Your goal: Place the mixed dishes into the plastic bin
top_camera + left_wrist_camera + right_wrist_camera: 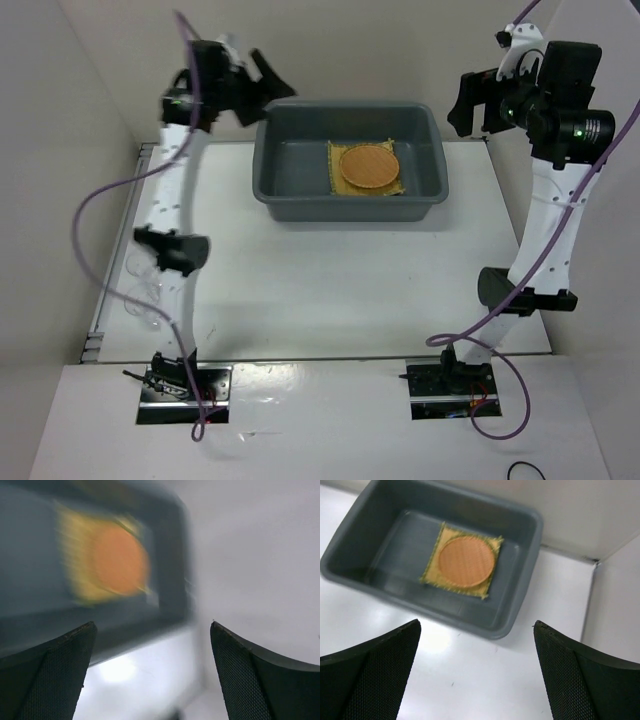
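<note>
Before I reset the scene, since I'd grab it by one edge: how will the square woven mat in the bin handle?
Probably light: the mat lies thin and flat on the bin floor. Its woven, frayed edges suggest it may sag from one edge. The round plate on top would likely slide off.

One plastic bin (300, 208) is counted, one square woven mat (432, 575) is counted inside it, one orange-brown round plate (368, 166) is counted on the mat, two grippers are counted, the left gripper (152, 625) and the right gripper (476, 622).
</note>
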Available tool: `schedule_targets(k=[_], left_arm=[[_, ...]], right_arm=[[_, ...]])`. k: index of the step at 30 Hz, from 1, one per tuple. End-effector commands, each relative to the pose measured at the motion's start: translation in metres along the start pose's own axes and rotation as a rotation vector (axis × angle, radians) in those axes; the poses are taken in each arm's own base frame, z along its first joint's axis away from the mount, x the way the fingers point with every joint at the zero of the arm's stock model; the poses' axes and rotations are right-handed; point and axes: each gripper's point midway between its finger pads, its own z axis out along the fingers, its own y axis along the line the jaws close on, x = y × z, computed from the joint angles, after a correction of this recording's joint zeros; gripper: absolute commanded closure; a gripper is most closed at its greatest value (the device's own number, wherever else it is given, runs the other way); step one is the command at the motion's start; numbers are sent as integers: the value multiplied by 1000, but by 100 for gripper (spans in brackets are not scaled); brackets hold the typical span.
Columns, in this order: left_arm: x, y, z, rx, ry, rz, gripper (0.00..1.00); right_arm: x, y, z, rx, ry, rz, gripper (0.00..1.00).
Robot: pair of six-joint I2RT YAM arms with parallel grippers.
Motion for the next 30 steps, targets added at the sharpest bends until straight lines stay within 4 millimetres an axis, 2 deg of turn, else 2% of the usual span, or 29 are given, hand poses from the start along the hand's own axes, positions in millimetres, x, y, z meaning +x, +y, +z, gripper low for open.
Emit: schedule_targets(k=[1, 2, 3, 4, 5, 6, 7, 8, 9, 12, 13, 15, 18, 24, 25, 28, 30], left_arm=[[-44, 28, -189, -642, -365, 430, 0], [-29, 89, -190, -826, -272, 386, 0], [-34, 71, -228, -838, -382, 400, 0], [-34, 84, -246, -904, -404, 403, 0], [-22, 124, -250, -993, -342, 375, 0], [-17, 122, -263, -1000, -385, 372, 0], [-14, 143, -278, -1104, -476, 248, 0], [-4, 162, -287, -1149, -448, 223, 0], [20, 202, -282, -1224, -362, 167, 0], [54, 255, -272, -1270, -241, 49, 0], [68, 272, -275, -1318, -212, 33, 0], [72, 285, -280, -1377, -236, 16, 0], [68, 299, -301, -1477, -316, -22, 0], [72, 331, -298, -1588, -252, -107, 0], [77, 335, -298, -1607, -227, -118, 0], [82, 348, -299, -1650, -205, -148, 0], [87, 354, -295, -1649, -202, -169, 0]], right_arm=[[2, 25, -31, -83, -15, -10, 2], [10, 27, -28, -99, 8, 1, 2], [10, 28, -31, -99, 8, 1, 2], [13, 27, -29, -90, 19, 4, 2], [13, 26, -29, -90, 19, 4, 2], [11, 26, -28, -88, 9, 0, 2], [8, 26, -30, -87, 1, -3, 2], [9, 25, -26, -87, 5, -2, 2], [9, 22, -21, -79, 11, 0, 2], [3, 21, -23, -75, -8, 3, 2], [5, 20, -18, -77, 1, 7, 2], [5, 20, -18, -77, 1, 7, 2], [8, 19, -16, -79, 11, 1, 2], [15, 22, 9, -109, 45, 15, 2], [15, 23, 10, -96, 50, 20, 2], [13, 35, 28, -98, 59, -8, 2], [15, 37, 33, -99, 70, -9, 2]])
